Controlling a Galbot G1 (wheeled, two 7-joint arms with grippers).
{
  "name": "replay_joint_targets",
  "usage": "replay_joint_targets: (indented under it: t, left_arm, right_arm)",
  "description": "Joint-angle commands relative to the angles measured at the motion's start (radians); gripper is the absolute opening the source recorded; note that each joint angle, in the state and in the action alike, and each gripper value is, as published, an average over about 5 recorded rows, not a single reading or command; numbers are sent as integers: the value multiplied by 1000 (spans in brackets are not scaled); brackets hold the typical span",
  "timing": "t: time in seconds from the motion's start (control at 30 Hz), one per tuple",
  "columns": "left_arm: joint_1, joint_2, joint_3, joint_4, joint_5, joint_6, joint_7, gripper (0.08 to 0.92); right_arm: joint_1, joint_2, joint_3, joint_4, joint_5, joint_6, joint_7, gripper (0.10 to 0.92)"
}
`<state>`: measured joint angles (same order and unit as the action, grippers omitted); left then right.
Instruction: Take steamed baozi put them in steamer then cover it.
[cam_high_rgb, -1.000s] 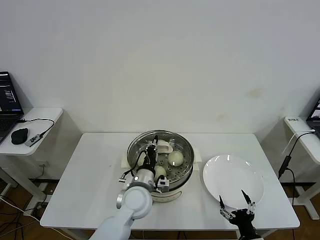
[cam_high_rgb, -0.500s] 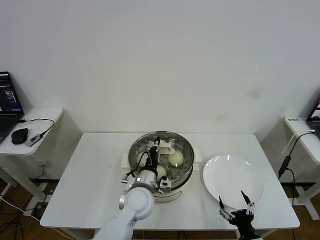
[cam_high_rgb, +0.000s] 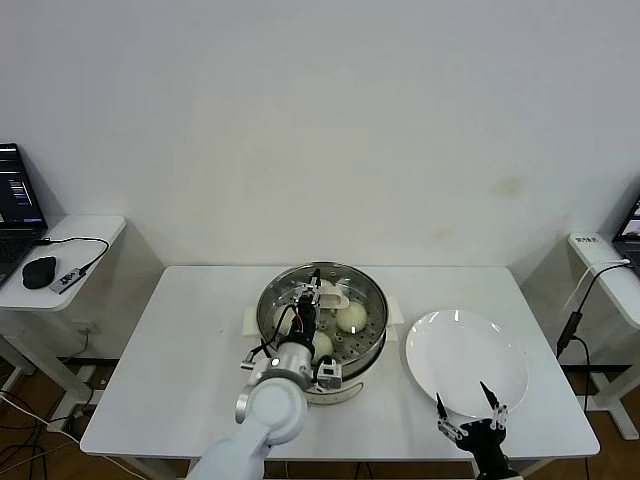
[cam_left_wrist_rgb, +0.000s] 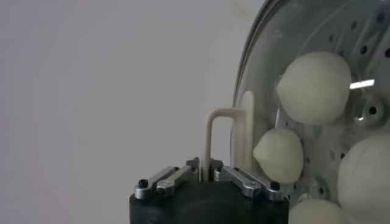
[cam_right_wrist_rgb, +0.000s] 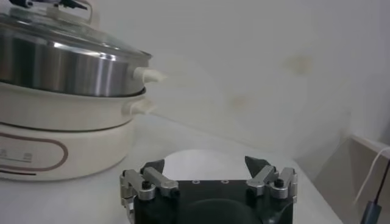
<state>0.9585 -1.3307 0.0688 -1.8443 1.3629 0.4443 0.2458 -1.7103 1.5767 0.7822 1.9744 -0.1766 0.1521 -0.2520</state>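
A white worktop (cam_high_rgb: 180, 340) is filling the lower half of the head view, standing against a plain white wall (cam_high_rgb: 320, 120). At centre the steamer (cam_high_rgb: 322, 330) is sitting on its white base, with the glass cover (cam_high_rgb: 325, 290) lying flat on top. Under the glass the steamed baozi (cam_high_rgb: 350, 317) are resting on the perforated tray; the left wrist view is showing four of them.

The left pincer (cam_high_rgb: 310, 292) is reaching over the steamer at the cover's cream handle (cam_left_wrist_rgb: 230, 137), which is standing between its fingers (cam_left_wrist_rgb: 164, 181). Whether those fingers are pressing the handle or parting from it, I cannot tell.

To the right of the steamer a large white plate (cam_high_rgb: 465, 362) is lying bare. The right pincer (cam_high_rgb: 468, 418) is hanging at the bottom right, its jaws spread wide and gripping nothing.

At the left edge a side table (cam_high_rgb: 60, 250) is carrying a laptop (cam_high_rgb: 15, 210) and a mouse (cam_high_rgb: 38, 271).
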Motion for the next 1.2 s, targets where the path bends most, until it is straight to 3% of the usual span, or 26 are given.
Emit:
replay_joint_targets:
  t: [0.03,0.4,0.63,0.73,0.8,0.87,1.03,1.2]
  left_arm:
    - [69,28,1,-95,-13,-2,-18,456]
    - [283,142,-64,-350,-141,-37,-111,764]
    - [576,204,-295,-486,-563,-213,-324,822]
    - [697,183,-459,-470,-913,-422,-404,823]
    - [755,140,-560,-420,-1138,-590,-435,823]
    - [792,97,-620,-372,-1299,-683,-457,823]
    - [834,32,-621,-335,-1605,-586,-505,823]
    - [877,8,-592,-314,-1640,-542,-529,823]
  right_arm:
    - [-1,0,-2,1,-3,0,1,823]
    - [-4,0,0,1,-7,2,3,823]
    - [-1,-3,2,-8,-10,5,3,823]
    - [5,-7,-2,-12,-9,5,2,823]
    - [5,-13,-9,-13,-7,6,3,823]
    - [1,-22,-20,-13,-3,7,5,823]
    - [-26,-73,-56,-11,39,10,20,823]
    - [-65,-166,-105,-8,142,35,75,823]
